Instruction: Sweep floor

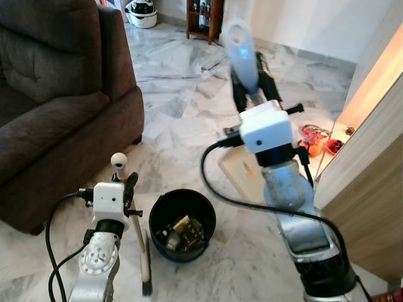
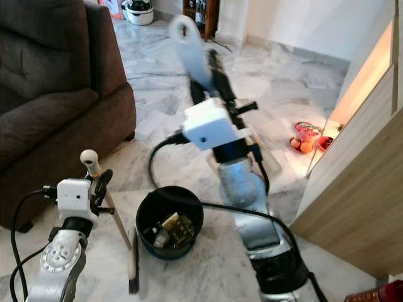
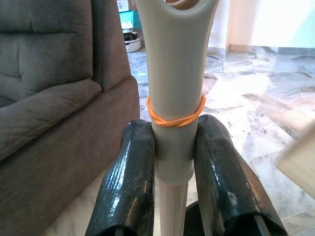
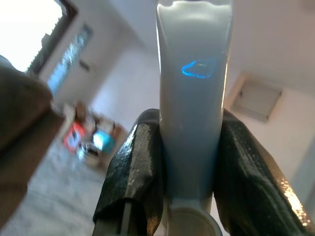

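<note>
A brown sofa (image 1: 56,100) fills the left side of the marble floor (image 1: 182,94), and a pale wooden cabinet (image 1: 371,189) stands along the right. At the far wall sits a small dark shelf (image 1: 204,19) with a white helmet (image 1: 141,12) near it. A black bin (image 1: 182,225) holding scraps rests on the floor between the two arms, near the sofa's front corner. Just behind it a beige dustpan (image 1: 242,170) hangs above the floor, its pale handle (image 1: 241,47) rising up into the right claw (image 4: 189,162), whose fingers (image 4: 135,172) are pressed against the handle on both sides. The left claw (image 3: 174,162) pinches the grey broom (image 1: 141,251) by its shaft just under an orange rubber band (image 3: 174,115); the dark bristles touch the floor beside the bin. Small red toys (image 1: 315,141) lie on the floor by the cabinet
</note>
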Controlling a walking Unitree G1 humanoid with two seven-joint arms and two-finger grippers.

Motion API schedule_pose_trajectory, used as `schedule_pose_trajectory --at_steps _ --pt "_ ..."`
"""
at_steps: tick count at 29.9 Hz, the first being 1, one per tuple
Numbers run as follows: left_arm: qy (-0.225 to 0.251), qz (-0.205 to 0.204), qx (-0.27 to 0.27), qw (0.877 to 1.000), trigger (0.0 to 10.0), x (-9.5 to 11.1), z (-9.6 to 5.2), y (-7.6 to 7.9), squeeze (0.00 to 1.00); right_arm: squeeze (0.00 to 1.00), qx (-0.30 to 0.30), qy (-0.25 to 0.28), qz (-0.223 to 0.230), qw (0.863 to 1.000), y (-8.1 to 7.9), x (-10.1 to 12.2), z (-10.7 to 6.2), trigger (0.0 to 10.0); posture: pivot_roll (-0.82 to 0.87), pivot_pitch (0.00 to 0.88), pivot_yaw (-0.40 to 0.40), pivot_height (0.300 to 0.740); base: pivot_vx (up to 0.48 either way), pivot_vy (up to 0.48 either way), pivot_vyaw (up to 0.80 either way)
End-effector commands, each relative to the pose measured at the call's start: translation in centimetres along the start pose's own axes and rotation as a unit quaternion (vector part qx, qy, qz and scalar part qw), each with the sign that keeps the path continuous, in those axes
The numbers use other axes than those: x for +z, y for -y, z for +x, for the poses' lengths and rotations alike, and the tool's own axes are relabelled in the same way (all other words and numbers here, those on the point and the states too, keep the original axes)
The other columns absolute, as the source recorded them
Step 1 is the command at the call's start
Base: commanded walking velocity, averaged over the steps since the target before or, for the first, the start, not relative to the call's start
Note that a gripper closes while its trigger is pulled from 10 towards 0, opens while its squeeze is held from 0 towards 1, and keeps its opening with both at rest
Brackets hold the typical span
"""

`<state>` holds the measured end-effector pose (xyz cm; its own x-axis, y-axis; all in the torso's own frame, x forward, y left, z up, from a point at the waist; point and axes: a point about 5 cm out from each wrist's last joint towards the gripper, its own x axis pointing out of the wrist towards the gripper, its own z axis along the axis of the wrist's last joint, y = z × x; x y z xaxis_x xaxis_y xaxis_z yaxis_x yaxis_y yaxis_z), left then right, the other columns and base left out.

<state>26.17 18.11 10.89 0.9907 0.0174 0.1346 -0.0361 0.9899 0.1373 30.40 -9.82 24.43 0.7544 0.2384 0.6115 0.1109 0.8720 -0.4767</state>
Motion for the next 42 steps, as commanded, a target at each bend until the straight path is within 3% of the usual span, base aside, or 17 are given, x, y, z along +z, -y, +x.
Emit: schedule_pose_trajectory --at_steps 1,3,6,11,16,30,42 --pt "0.013 0.008 -0.005 1.000 10.0 0.4 0.2 0.2 0.00 0.00 -0.007 0.025 -0.013 1.000 0.4 0.3 0.2 10.0 0.13 0.100 -0.034 0.740 0.000 0.000 0.00" --pt "0.013 0.006 -0.007 1.000 10.0 0.4 0.2 0.3 0.00 0.00 -0.018 -0.026 -0.003 0.999 0.4 -2.1 -0.3 10.0 0.13 0.093 -0.035 0.740 0.000 0.000 0.00" --pt "0.011 0.004 -0.011 1.000 10.0 0.3 0.2 0.4 0.00 0.00 -0.029 -0.076 0.034 0.996 0.0 -4.1 -1.1 10.0 0.13 0.086 -0.038 0.740 0.000 0.000 0.00" --pt "0.008 -0.001 -0.017 1.000 10.0 0.1 0.0 0.7 0.00 0.00 -0.039 -0.142 0.053 0.988 -0.5 -7.0 -2.5 10.0 0.14 0.078 -0.040 0.740 0.000 0.000 0.00" --pt "0.003 -0.004 -0.025 1.000 10.0 -0.2 -0.2 0.9 0.00 0.00 -0.080 -0.218 0.115 0.966 -0.1 -10.0 -4.0 10.0 0.14 0.068 -0.043 0.740 0.000 0.000 0.00" --pt "-0.018 -0.015 -0.036 0.999 10.0 -1.0 -0.8 1.2 0.00 0.00 -0.077 -0.277 0.131 0.949 -0.8 -13.2 -6.5 10.0 0.14 0.083 -0.048 0.740 0.000 0.000 0.00" --pt "-0.020 -0.023 -0.038 0.999 10.0 -1.0 -0.8 1.2 0.00 0.00 -0.084 -0.292 0.146 0.941 -0.7 -14.1 -7.1 10.0 0.13 0.105 -0.045 0.740 0.000 0.000 0.00"
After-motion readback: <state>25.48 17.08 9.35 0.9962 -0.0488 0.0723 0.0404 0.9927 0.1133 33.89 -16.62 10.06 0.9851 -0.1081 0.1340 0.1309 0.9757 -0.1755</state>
